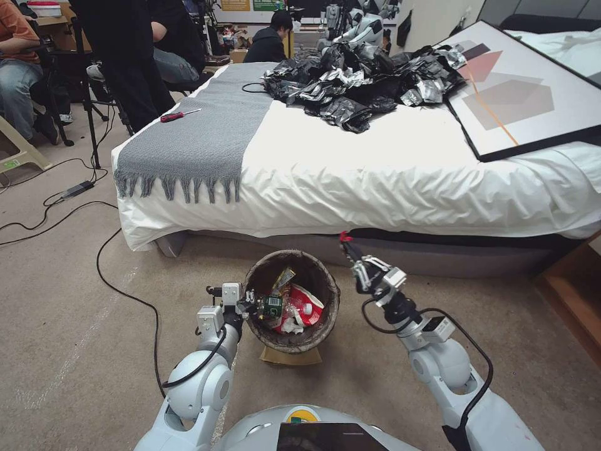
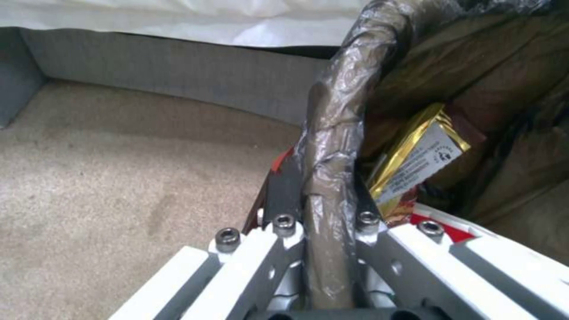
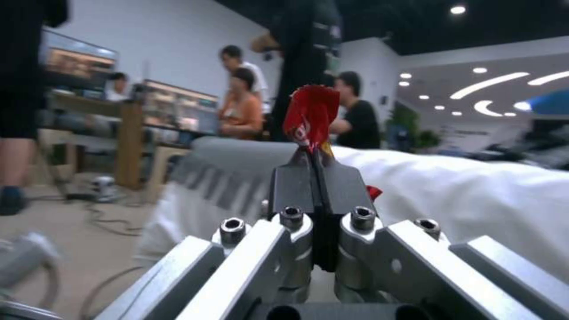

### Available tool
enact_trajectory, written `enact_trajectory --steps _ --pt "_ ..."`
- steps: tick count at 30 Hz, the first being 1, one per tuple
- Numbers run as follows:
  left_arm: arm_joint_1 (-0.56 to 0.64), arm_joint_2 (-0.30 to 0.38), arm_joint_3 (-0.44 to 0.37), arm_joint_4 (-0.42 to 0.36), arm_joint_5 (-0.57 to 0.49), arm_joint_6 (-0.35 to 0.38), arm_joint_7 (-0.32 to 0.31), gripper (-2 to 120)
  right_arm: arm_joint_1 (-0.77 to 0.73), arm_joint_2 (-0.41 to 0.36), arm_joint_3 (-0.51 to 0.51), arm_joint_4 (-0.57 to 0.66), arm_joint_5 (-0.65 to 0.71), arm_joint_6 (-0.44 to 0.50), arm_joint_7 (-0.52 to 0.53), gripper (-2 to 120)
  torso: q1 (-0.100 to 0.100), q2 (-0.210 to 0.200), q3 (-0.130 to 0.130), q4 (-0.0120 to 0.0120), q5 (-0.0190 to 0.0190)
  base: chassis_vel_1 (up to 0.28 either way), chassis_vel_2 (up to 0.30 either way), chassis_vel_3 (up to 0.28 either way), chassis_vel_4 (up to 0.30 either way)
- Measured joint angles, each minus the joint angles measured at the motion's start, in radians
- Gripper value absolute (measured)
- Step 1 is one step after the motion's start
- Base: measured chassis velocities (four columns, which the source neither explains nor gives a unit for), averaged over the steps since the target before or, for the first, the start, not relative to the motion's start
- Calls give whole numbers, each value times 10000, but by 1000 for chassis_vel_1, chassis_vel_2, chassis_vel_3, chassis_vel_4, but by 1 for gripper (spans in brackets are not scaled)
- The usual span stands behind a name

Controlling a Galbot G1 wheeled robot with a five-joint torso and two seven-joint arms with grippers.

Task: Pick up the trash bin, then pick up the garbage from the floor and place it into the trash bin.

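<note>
The left end effector (image 2: 320, 209) is closed tight on the rim of the trash bin (image 1: 313, 338), one finger inside the rim and one outside, gripping through the brown bag folded over the edge. The bin sits low in front of the robot, near the foot of the bed (image 1: 375, 175), above a carpeted floor (image 1: 75, 313) with a flat piece of brown cardboard (image 1: 291, 357) showing under its near edge.

The right end effector (image 1: 345, 241) is raised just beside the bin on the robot's right, close to the bed's edge. Its fingers are pinched shut on one small red wrapper (image 3: 310, 114), which sticks up past the fingertips.

The head view looks down into the bin, where several pieces of litter lie together: a red-and-white wrapper (image 1: 305, 305), crumpled white paper (image 1: 292, 325), a green item (image 1: 272, 306) and a gold packet (image 1: 283, 279). The left wrist view shows that gold packet close up, with a white printed label, leaning against the bag lining. The right wrist view shows the wrapper's crumpled, twisted shape, which is a small red speck from the head.

On the bed lie one grey fringed blanket (image 1: 194, 138), one red-handled screwdriver (image 1: 178, 115), one heap of black and silver bags (image 1: 357, 81) and one framed picture (image 1: 526, 88).
</note>
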Motion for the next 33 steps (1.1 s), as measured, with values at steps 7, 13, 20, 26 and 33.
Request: enact_trajectory --steps 7,13,20,26,33 --pt "32 -59 106 22 116 -24 16 0 378 -1175 -2171 823 -294 -957 615 0 0 0 0 -1 1 0 0 0 0" --pt "41 -140 236 34 197 -28 24 0 620 -1342 -3201 345 -773 -1125 825 0 0 0 0 -1 0 0 0 0 0" --pt "38 -144 224 27 204 -25 25 0 623 -1237 -3445 -342 -1159 -1055 858 0 0 0 1 -1 1 0 0 0 0" --pt "28 -144 194 0 192 -23 25 0 501 -1185 -3323 -702 -1400 -947 859 0 0 0 1 -1 1 0 0 0 0" --pt "0 -137 137 -13 135 -9 25 0 281 -1161 -2996 -877 -1662 -763 745 10 0 0 1 -1 1 0 0 0 0"
